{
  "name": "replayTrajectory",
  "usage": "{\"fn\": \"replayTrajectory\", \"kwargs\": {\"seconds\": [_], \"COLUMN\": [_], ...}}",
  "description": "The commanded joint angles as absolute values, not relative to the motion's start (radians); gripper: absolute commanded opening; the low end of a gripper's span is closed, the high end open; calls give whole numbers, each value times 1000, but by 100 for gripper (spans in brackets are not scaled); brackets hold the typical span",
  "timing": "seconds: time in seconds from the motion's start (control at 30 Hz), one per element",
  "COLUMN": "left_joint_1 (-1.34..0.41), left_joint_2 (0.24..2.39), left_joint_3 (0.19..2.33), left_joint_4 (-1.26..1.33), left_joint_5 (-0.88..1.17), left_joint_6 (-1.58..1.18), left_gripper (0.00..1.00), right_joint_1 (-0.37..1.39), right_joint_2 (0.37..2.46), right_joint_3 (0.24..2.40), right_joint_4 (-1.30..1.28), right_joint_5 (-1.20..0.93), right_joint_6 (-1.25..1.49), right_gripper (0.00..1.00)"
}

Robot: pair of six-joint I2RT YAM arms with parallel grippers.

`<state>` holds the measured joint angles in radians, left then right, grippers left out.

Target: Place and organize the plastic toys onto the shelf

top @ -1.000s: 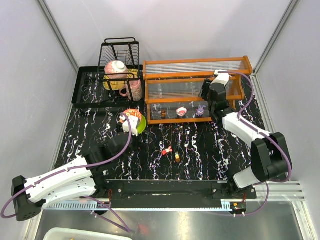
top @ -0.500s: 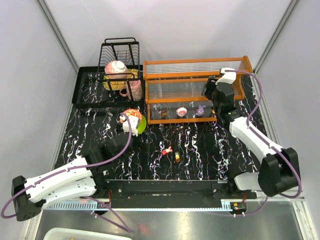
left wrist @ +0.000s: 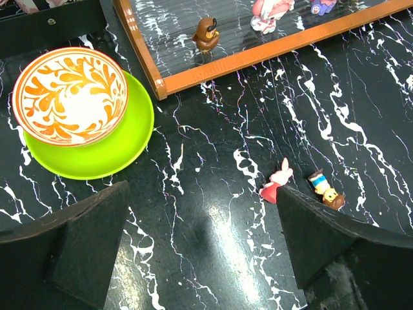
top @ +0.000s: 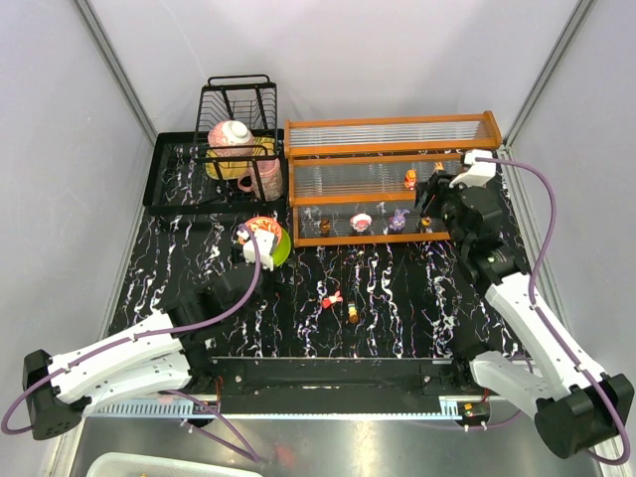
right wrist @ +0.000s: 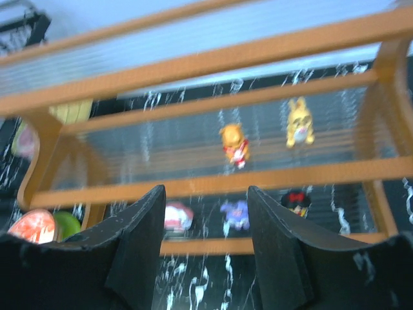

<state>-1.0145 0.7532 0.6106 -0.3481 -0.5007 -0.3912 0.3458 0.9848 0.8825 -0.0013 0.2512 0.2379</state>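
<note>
The orange-framed shelf (top: 388,157) stands at the back of the table. On its lowest tier are a brown toy (top: 325,227), a pink-white toy (top: 361,221), a purple toy (top: 397,219) and a dark toy (right wrist: 295,201). On the middle tier stand an orange toy (top: 409,179) and a yellow toy (right wrist: 300,123). A pink toy (left wrist: 277,184) and a small yellow-blue toy (left wrist: 324,190) lie on the table. My right gripper (top: 434,196) is open and empty in front of the shelf's right end. My left gripper (left wrist: 201,206) hangs wide open over bare table, left of the pink toy.
A red patterned bowl (left wrist: 71,97) sits on a green plate (left wrist: 132,139), left of the shelf. A black wire dish rack (top: 238,104) with cups stands on a black tray (top: 169,184) at the back left. White walls close in both sides.
My right gripper has drawn back and to the right from the middle tier, uncovering the orange toy there. The left arm has not moved.
</note>
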Motion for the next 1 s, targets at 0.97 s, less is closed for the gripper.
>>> {"fn": "replayTrajectory", "kwargs": {"seconds": [0.97], "left_joint_1": [-1009], "left_joint_2": [749], "left_joint_3": [598], "left_joint_4": [-296], "left_joint_5": [-491], "left_joint_6": [-451], "left_gripper": [99], "right_joint_1": [764], "right_joint_2": [1308], "right_joint_3": [886], "right_joint_4": [-356], "right_joint_5": [-26], "right_joint_6": [817], "right_gripper": [45]}}
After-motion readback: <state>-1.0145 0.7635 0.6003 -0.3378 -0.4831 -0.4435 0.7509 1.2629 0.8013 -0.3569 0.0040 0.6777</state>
